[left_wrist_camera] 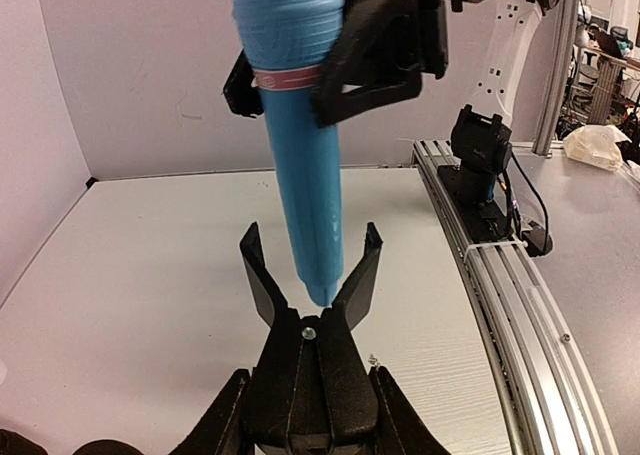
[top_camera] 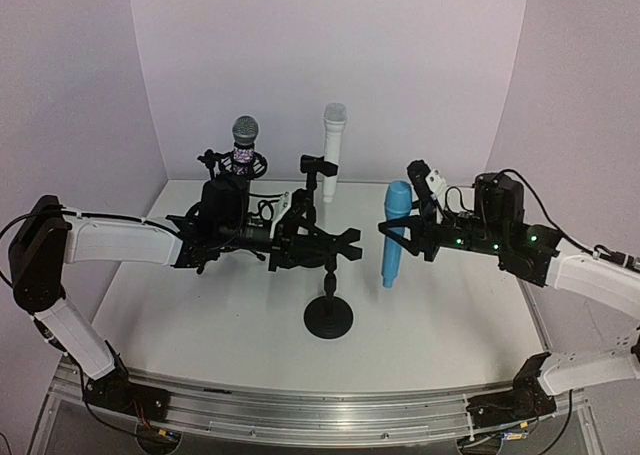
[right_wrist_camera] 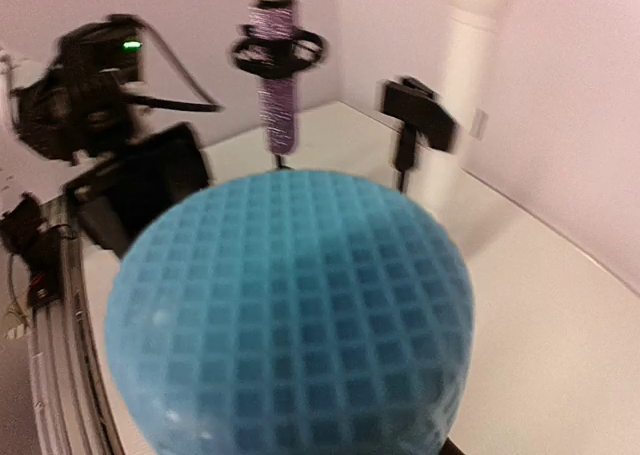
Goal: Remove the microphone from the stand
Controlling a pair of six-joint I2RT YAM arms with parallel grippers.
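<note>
Two grippers are working at the stand (top_camera: 328,317). The stand is a round black base on the table (top_camera: 180,315) w/ a short pole and a forked clip (top_camera: 348,246) on top. The clip is tipped sideways, prongs opening to the stand's right.

The L gripper (top_camera: 312,243) reaches in from the stand's left and is clamped on the clip's rear block. In the L wrist view its fingers (left_wrist_camera: 400,425) hug that block on both sides, and the prongs stick out ahead in a V.

The blue mic (top_camera: 391,245) hangs just right of the stand, near upright w/ a slight lean. Its lower end is approx level w/ the clip and off the table. From the L wrist the mic's tip lines up btwn the prongs. The top view shows a gap btwn the prong tips and the mic body, so the mic is out of the clip and not touching the stand.

The R gripper (top_camera: 402,228) comes in from the stand's right and is closed on the mic's upper body, under the head, at a pink band (left_wrist_camera: 285,78). The R wrist view is mostly the mic's blue grille, blurred.

Behind the stand and to its left is a purple mic (top_camera: 244,143) w/ a grey head in a ring mount. Behind the stand, near in line w/ it, a white mic (top_camera: 333,145) sits upright in its own black holder.
</note>
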